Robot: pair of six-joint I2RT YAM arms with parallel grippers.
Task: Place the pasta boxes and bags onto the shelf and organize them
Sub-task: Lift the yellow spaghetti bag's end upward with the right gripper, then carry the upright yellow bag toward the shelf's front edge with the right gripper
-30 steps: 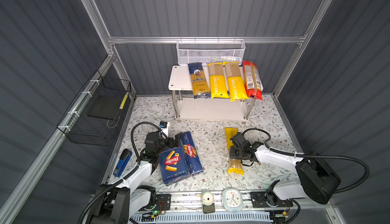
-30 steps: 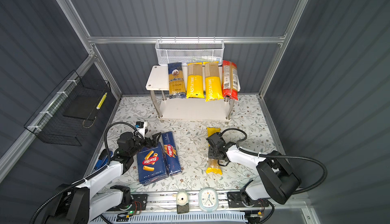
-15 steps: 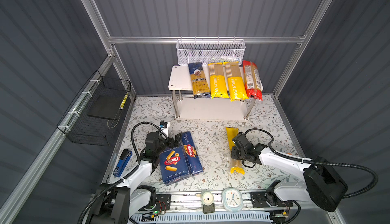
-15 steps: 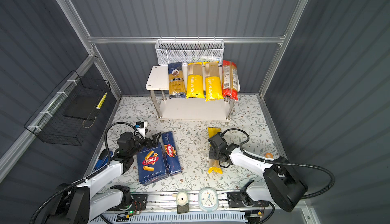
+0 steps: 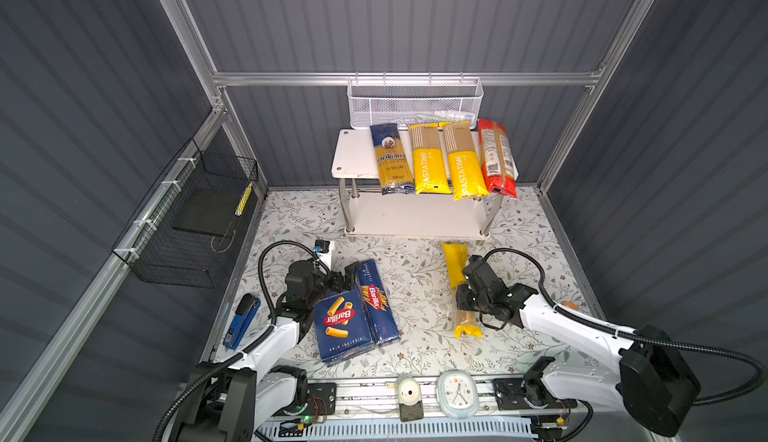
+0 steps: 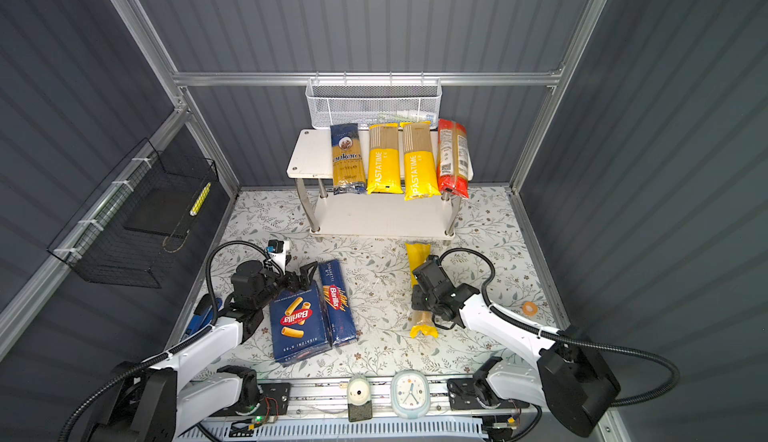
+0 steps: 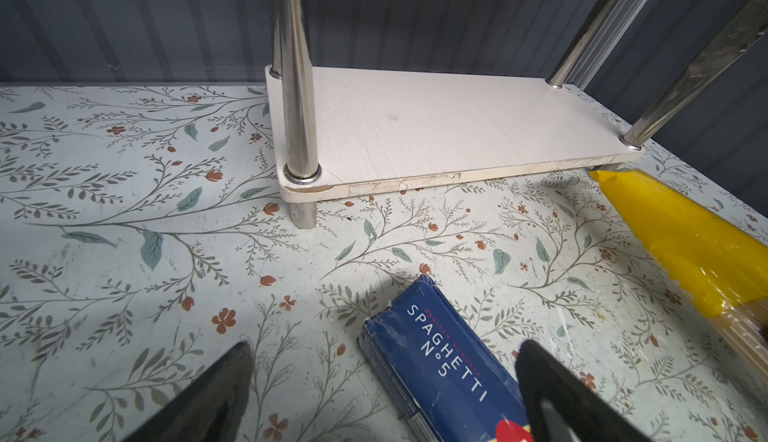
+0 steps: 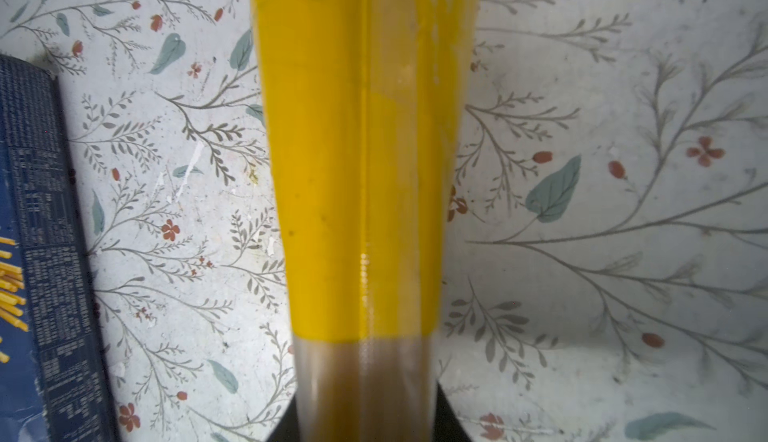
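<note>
My right gripper is clamped on the yellow-clear bag, just near of the shelf. My left gripper stands open astride the Barilla SPAGHETTI N°5 box, which touches the Barilla RIGATONI box. The top board holds four bags: one Ankara bag, two PASTATIME bags, one red bag.

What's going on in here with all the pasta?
The right gripper holds its jaws shut on a yellow-clear spaghetti bag in front of the shelf. The left gripper hangs, jaws open, over one end of the narrow Barilla box, beside the wide Barilla box. Four bags already lie on the shelf's top board.
</note>
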